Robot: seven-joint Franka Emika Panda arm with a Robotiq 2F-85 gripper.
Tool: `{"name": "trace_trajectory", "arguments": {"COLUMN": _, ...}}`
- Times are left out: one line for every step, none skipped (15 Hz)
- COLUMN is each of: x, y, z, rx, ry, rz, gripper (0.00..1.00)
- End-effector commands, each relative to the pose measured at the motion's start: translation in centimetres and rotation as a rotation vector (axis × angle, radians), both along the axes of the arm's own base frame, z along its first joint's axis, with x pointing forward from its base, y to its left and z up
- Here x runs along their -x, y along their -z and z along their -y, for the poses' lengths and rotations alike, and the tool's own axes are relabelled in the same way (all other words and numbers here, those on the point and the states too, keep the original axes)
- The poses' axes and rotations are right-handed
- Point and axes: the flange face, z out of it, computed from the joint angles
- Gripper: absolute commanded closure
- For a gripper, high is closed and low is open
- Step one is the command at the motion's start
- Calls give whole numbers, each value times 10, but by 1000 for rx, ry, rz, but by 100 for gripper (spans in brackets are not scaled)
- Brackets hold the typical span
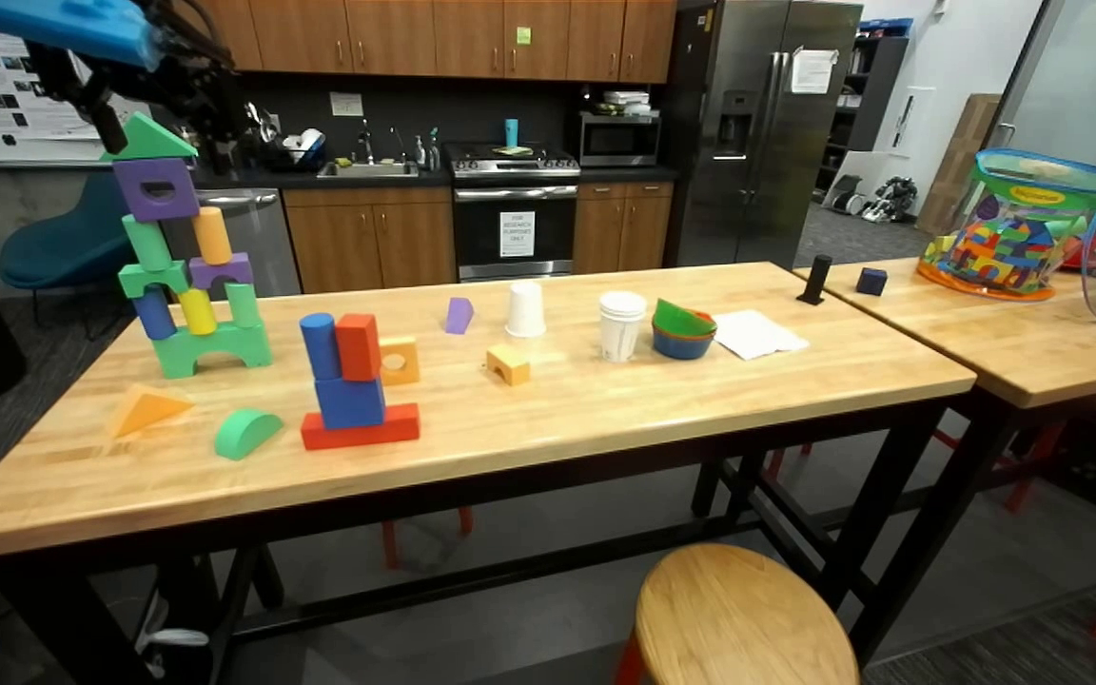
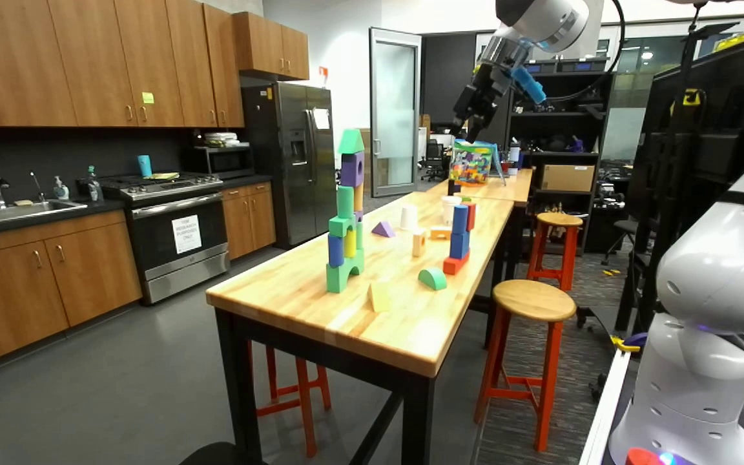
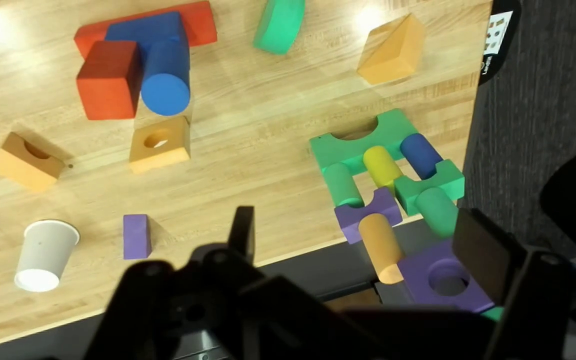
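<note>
Claw [image 3: 365, 240]: jaws wide apart, gripping nothing; hangs above the desk [image 1: 529, 428], touching no block that I can see.
Tower [image 2: 345, 203]: upright by the desk's end; nearest the claw, I judge.
Tower cap: green triangle [image 1: 152, 143], set on a purple holed block [image 1: 158, 171].
Tower middle: two notched blocks [image 1: 151, 278], a cylinder [image 1: 212, 235] standing on each.
Tower foot: green arch [image 1: 215, 344], carrying three cylinders [image 1: 197, 310].
Stack [image 2: 459, 244]: red slab [image 1: 361, 428] lowest, blue block [image 1: 350, 403] on it, blue cylinder [image 1: 321, 346] and red block [image 1: 359, 347] side by side on top.
Loose pieces: orange wedge [image 3: 393, 55], green half-round [image 3: 280, 25], orange holed block [image 3: 168, 152], orange notched block [image 3: 23, 165], purple wedge [image 3: 136, 236].
Cup [image 3: 48, 255]: white, upside down, near the purple wedge.
Step in hand: by my reading, an approach or a retreat, I cannot tell which; no piece is taken up.
Next move: would call for keeping the spread jaws clear of the tower, which a light brush could topple.
</note>
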Motion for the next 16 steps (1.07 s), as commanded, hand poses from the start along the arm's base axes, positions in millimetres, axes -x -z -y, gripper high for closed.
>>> {"name": "trace_trajectory", "arguments": {"x": 0, "y": -1, "z": 0, "rx": 0, "ry": -1, "rz": -1, "gripper": 0}}
{"name": "trace_trajectory", "arguments": {"x": -8, "y": 0, "z": -9, "rx": 7, "ry": 15, "rz": -22, "gripper": 0}}
{"name": "trace_trajectory", "arguments": {"x": -15, "y": 4, "z": -18, "rx": 2, "ry": 28, "rz": -111, "gripper": 0}}
{"name": "trace_trajectory", "arguments": {"x": -25, "y": 8, "z": -32, "rx": -12, "ry": 29, "rz": -177, "gripper": 0}}
{"name": "trace_trajectory", "arguments": {"x": -33, "y": 11, "z": -46, "rx": -14, "ry": 48, "rz": -224, "gripper": 0}}
{"name": "trace_trajectory", "arguments": {"x": -43, "y": 13, "z": -59, "rx": -11, "ry": 78, "rz": -267, "gripper": 0}}
{"name": "trace_trajectory", "arguments": {"x": -54, "y": 14, "z": -72, "rx": 0, "ry": 107, "rz": -307, "gripper": 0}}
{"name": "trace_trajectory", "arguments": {"x": -65, "y": 14, "z": -85, "rx": 10, "ry": 141, "rz": -344, "gripper": 0}}
{"name": "trace_trajectory", "arguments": {"x": -73, "y": 13, "z": -97, "rx": 27, "ry": 175, "rz": -378, "gripper": 0}}
{"name": "trace_trajectory", "arguments": {"x": -81, "y": 12, "z": -107, "rx": 48, "ry": 212, "rz": -411, "gripper": 0}}
{"name": "trace_trajectory", "arguments": {"x": -87, "y": 12, "z": -116, "rx": 66, "ry": 242, "rz": -451, "gripper": 0}}
{"name": "trace_trajectory", "arguments": {"x": -91, "y": 10, "z": -122, "rx": 88, "ry": 270, "rz": -496, "gripper": 0}}
{"name": "trace_trajectory", "arguments": {"x": -78, "y": 19, "z": -117, "rx": 52, "ry": 209, "rz": -432, "gripper": 0}}
{"name": "trace_trajectory", "arguments": {"x": -84, "y": 18, "z": -122, "rx": 65, "ry": 228, "rz": -462, "gripper": 0}}
{"name": "trace_trajectory", "arguments": {"x": -88, "y": 17, "z": -125, "rx": 71, "ry": 239, "rz": -475, "gripper": 0}}
{"name": "trace_trajectory", "arguments": {"x": -90, "y": 16, "z": -125, "rx": 72, "ry": 244, "rz": -481, "gripper": 0}}
